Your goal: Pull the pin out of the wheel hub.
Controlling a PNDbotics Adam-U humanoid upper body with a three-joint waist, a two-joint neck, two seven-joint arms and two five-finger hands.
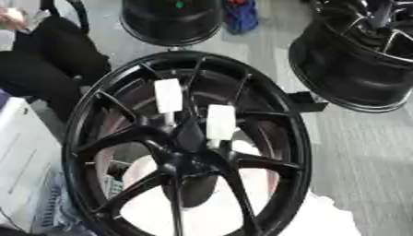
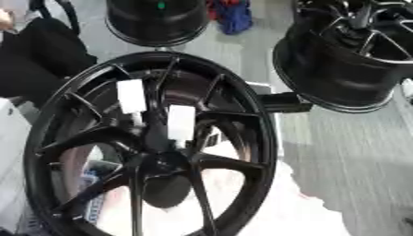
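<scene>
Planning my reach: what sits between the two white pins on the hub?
Only a black spoke of the wheel hub separates the left pin and right pin, clearest in the left eye view.

Neither the left hand nor the right hand shows here

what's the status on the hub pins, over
Neither hand in view. Two white-handled pins still seated in the wheel hub. Nothing blocking them.

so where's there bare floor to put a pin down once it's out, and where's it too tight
The widest bare patch is the grey floor right of the near wheel and below the right-hand wheel. A narrower strip runs between the far wheel and the right-hand one. It is crowded around the hub, where two white pins stand close together among the spokes.
</scene>
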